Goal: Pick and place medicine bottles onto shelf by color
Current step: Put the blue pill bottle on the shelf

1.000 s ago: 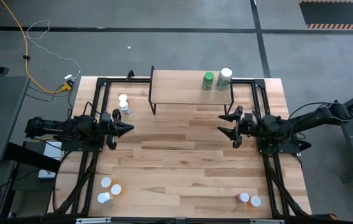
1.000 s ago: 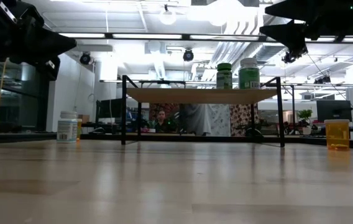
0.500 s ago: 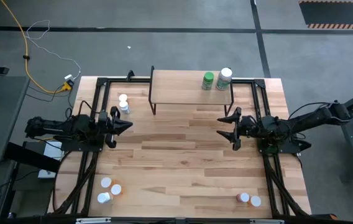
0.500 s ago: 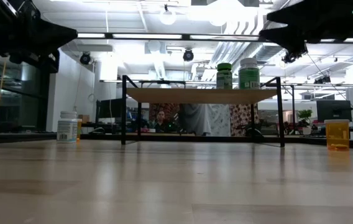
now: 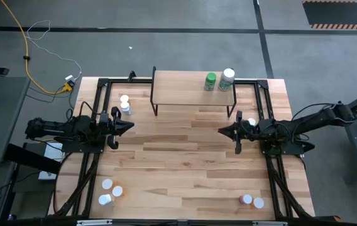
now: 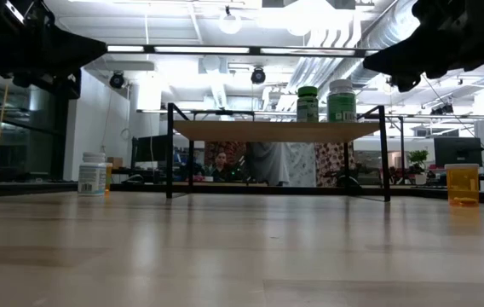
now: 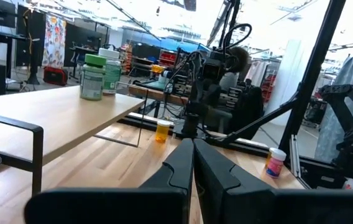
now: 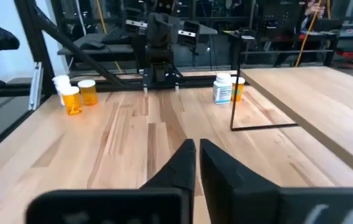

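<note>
Atop the shelf (image 5: 185, 85) at upper centre stand a green bottle (image 5: 210, 81) and a white-capped bottle (image 5: 227, 79), other medicine bottles (image 5: 110, 191) dot the wooden table (image 5: 185, 163)'s corners, while the left gripper (image 5: 130, 127) and right gripper (image 5: 222, 130), both pinched closed and empty, face each other mid-table.

The tabletop (image 5: 185, 157) is pale wood in jointed strips, smooth with a soft sheen that catches the ceiling lights in the low view. The shelf (image 5: 185, 85) has a light-wood board, matt, on thin black metal legs. Black metal frame rails (image 5: 97, 100) run along the tabletop's edges. The green bottle (image 5: 210, 81) and the green-labelled, white-capped bottle (image 5: 228, 78) look like glossy plastic; the orange bottles (image 8: 71, 99) are translucent plastic. Both grippers' fingers (image 8: 189, 165) are matt black.
</note>
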